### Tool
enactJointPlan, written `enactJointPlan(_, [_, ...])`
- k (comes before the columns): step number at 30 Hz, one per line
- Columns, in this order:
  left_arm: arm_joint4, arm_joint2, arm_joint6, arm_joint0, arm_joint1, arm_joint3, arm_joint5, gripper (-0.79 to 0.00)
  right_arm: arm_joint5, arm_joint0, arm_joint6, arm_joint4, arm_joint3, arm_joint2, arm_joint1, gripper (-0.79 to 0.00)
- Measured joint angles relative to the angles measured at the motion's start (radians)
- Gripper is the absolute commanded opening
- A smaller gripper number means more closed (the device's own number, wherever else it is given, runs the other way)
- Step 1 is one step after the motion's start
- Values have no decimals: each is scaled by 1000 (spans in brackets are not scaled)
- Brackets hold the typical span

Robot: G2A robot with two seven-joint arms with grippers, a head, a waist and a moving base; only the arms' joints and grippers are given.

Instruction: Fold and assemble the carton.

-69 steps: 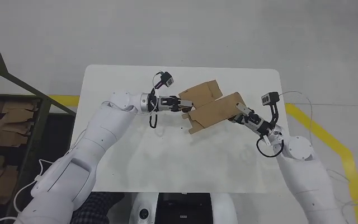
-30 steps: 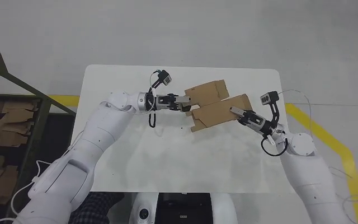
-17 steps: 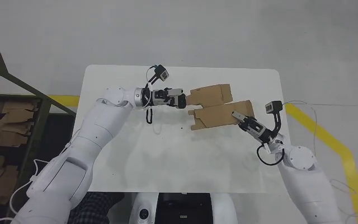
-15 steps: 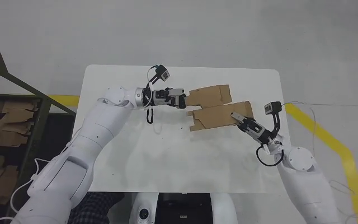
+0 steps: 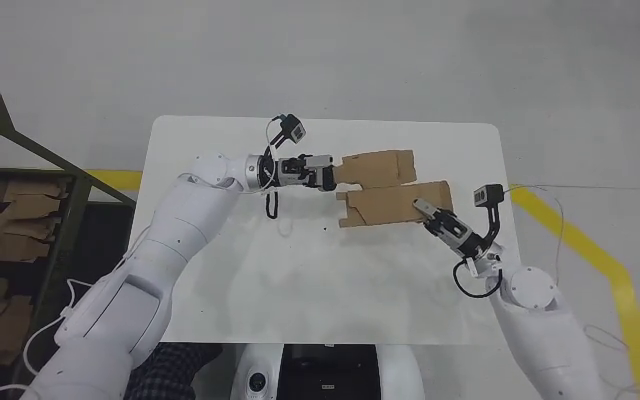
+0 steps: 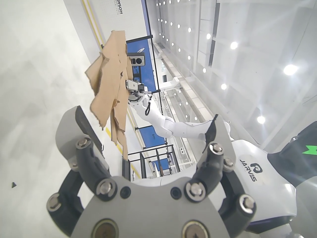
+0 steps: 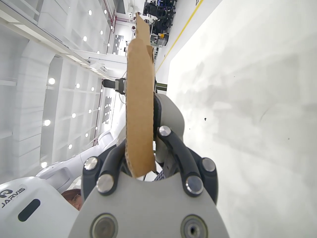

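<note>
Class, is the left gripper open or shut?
Open: the left gripper has fingers wide apart, gripping nothing; the carton is farther off.

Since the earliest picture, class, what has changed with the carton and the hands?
The carton, slanted before, has swung level across the table. The right hand has shut on its end and drew nearer the robot. The left hand, open, shifted slightly farther away.

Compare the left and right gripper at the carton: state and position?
The left gripper is open, its fingers spread and clamping nothing; the right gripper is shut on the carton. The left gripper sits at one end of the carton, the right gripper at the opposite end. Both point at the carton, above the table.
</note>
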Motion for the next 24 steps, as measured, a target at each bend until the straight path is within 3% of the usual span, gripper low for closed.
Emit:
enactJointPlan(17, [19, -38, -7, 46, 16, -103, 7, 0, 11, -10, -85, -65, 1, -19, -9, -785])
enactJointPlan(24, [40, -29, 0, 38, 11, -90, 0, 0, -1, -22, -82, -65, -21, -19, -10, -785])
